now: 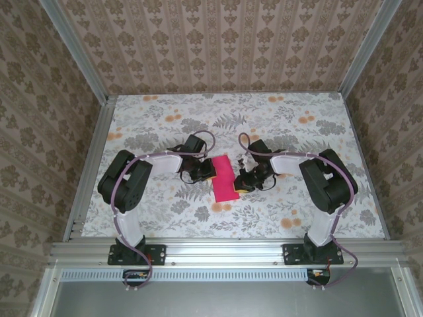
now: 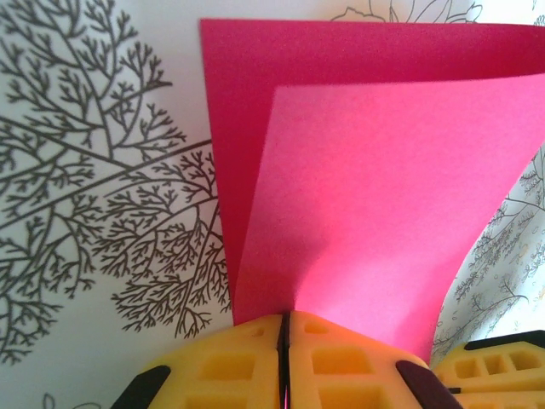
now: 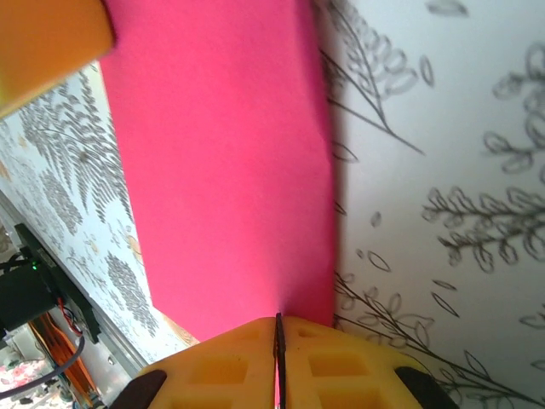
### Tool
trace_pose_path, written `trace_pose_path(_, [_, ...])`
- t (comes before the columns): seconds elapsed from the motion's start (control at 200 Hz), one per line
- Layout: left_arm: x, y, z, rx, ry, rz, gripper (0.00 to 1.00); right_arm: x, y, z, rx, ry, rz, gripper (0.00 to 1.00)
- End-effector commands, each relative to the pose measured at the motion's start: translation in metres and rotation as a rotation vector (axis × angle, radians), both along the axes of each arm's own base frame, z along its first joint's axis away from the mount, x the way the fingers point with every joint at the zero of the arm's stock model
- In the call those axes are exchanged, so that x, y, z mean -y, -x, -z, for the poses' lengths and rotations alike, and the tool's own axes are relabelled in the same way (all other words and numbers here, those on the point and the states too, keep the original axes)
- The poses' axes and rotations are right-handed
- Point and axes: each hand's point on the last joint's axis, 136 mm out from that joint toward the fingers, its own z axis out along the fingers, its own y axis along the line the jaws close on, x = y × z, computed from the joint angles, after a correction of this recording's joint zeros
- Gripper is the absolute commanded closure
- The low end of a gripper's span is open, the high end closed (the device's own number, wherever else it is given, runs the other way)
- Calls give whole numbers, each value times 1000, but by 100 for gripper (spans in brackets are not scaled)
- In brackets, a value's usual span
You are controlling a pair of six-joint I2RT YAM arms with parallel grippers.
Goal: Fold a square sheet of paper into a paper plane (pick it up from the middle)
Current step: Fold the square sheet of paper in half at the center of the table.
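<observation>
Sheet, position: the square sheet of paper [image 1: 225,178] sits at the centre of the top view on the flower-patterned table [image 1: 165,125], between the two grippers. From above it reads as an upright magenta rectangle, taller than wide.
Sheet, shape: the left wrist view shows two layers. A darker layer lies flat on the table in the upper part of the frame, and a lighter layer bows up over it toward the camera.
Left claw: the left gripper [image 2: 284,328] is clenched. Its yellow fingers press together at bottom centre of the frame, with the edge of the lifted layer pinched in the seam.
Right claw: the right gripper [image 3: 278,332] is clenched the same way. The paper runs down from the top of the frame into its closed seam at bottom centre.
Arms, top view: both arms bend inward from the lower corners. The left gripper meets the sheet's left edge. The right gripper meets its right edge, slightly lower in the frame.
</observation>
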Motion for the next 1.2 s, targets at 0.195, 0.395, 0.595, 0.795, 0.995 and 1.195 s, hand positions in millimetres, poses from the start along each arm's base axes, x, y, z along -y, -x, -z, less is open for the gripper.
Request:
trace_pose_path(0.195, [-45,45,60,-169,-244,5,90,7,5,-3,-4,26,4,90])
trace_pose_path(0.395, [-45,45,59,-167,-245,7,90,9,20,-4,-33,22,3,90])
trace_pose_path(0.595, [-43,43,58,-166,-244,10,90,19,34,20,-97,98,20,91])
trace_pose_path(0.795, [-43,42,56,-161,-246,16,90,21,31,15,-73,118,25,92])
trace_pose_path(0.995, [-43,42,55,-156,-244,21,90,-2,9,-30,36,-27,20,90])
trace_pose_path(1.195, [-41,42,55,-158,-242,28,90,-21,-34,-44,109,-52,45,89])
